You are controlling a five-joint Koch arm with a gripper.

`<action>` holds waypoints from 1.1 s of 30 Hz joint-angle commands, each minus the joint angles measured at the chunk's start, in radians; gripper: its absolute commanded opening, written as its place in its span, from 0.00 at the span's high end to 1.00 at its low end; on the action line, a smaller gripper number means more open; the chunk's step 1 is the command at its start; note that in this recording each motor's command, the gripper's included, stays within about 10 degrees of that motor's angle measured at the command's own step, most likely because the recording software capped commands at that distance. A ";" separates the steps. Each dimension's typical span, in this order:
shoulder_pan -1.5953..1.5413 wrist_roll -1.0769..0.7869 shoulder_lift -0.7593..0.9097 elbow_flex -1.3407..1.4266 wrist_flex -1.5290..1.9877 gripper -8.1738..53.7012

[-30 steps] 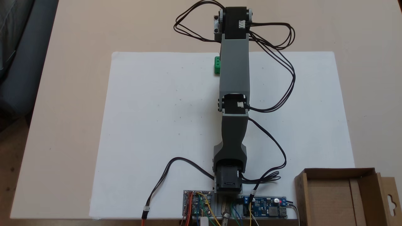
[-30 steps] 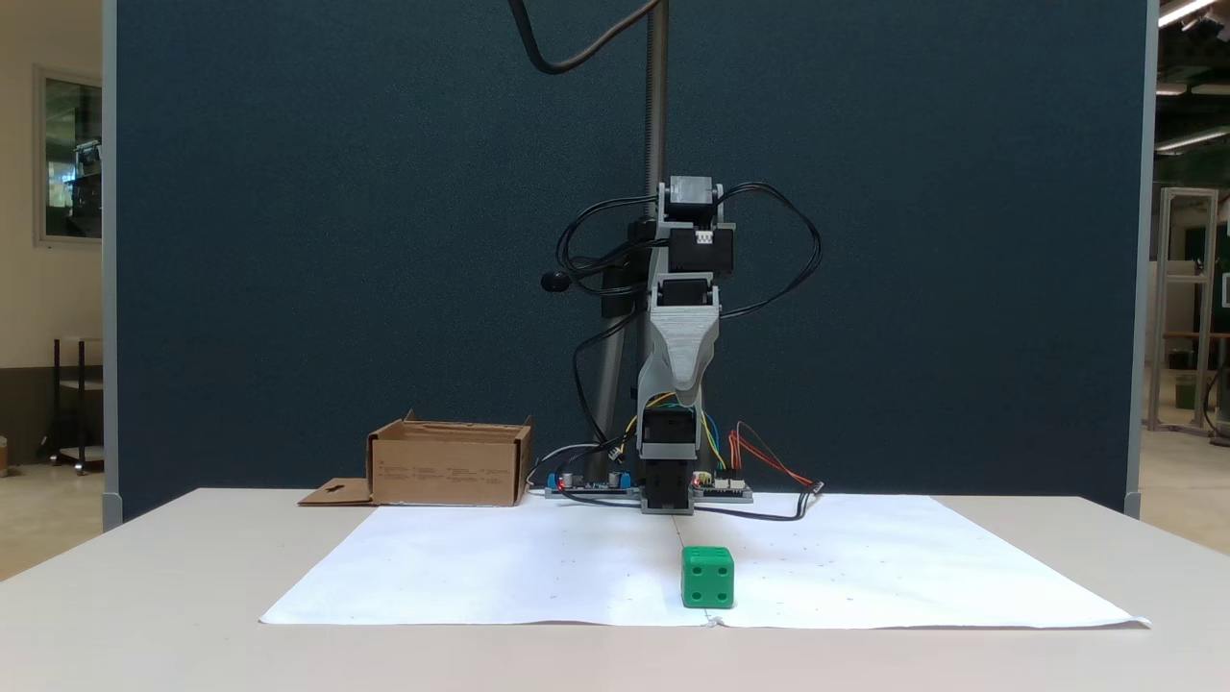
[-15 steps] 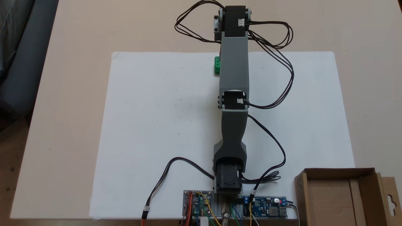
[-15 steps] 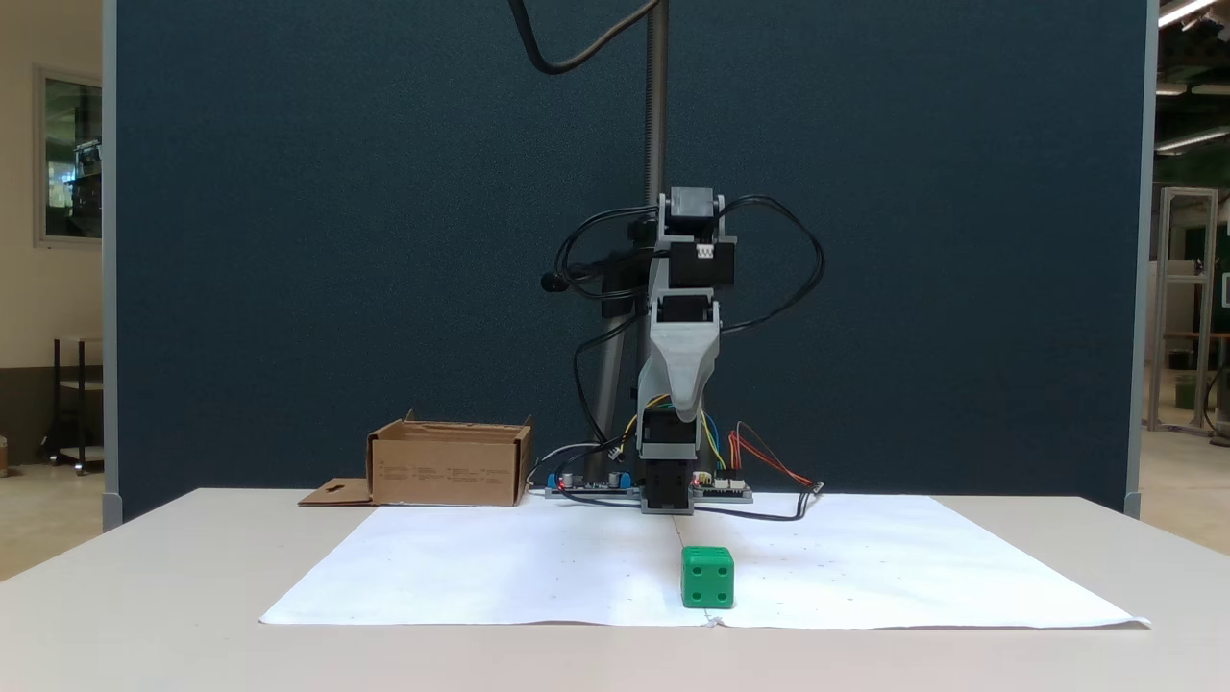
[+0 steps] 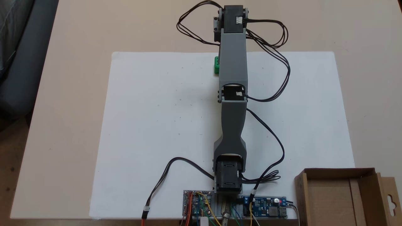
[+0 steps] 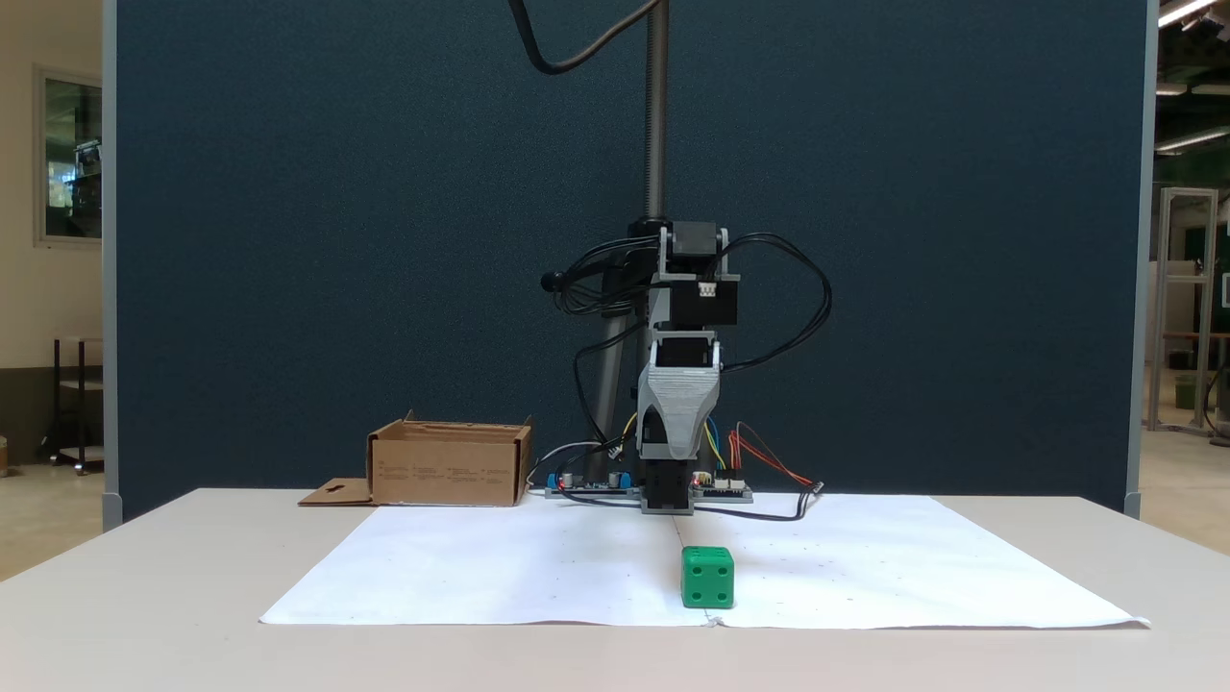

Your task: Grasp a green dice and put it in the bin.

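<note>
Cardboard bin (image 5: 333, 172) sits open-topped on the surface (image 5: 78, 31). The high fixed view looks into it and sees plain brown floor, with its near end cut by the frame edge. The level fixed view gives the bin's (image 6: 447, 471) outer wall, inside hidden, hang-tab flap (image 6: 332, 495) lying flat beside it.

Green dice (image 6: 707, 578) is out of the bin, resting on the white paper (image 6: 528, 567). In the level view it's below and slightly right of the tool (image 6: 678, 437) and about as far from the camera, not touching it. Bin is left of the tool in that view, farther back, well apart from the dice.

Tool hangs off the wrist as a grey ribbed piece seen end-on. Can't tell if the jaws are wide or narrow, and nothing seen in them.

From above, the arm (image 5: 233, 59) stretches over the paper and covers most of the dice (image 5: 216, 65), a green sliver showing at the forearm's left edge. The level view shows the whole front face of the dice, four pips. Circuit boards (image 5: 198, 202) sit by the arm base, next to the bin.
</note>
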 commanded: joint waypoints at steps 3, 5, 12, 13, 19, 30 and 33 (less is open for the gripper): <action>-0.014 0.074 0.005 -0.071 0.084 0.17; -0.015 0.074 0.000 -0.071 0.057 0.17; -0.034 0.072 -0.018 -0.071 -0.023 0.17; -0.041 0.072 -0.020 -0.071 -0.023 0.17; -0.072 0.057 -0.031 -0.072 -0.049 0.17; -0.092 0.021 -0.092 -0.129 -0.081 0.17; -0.086 0.020 -0.112 -0.149 -0.089 0.17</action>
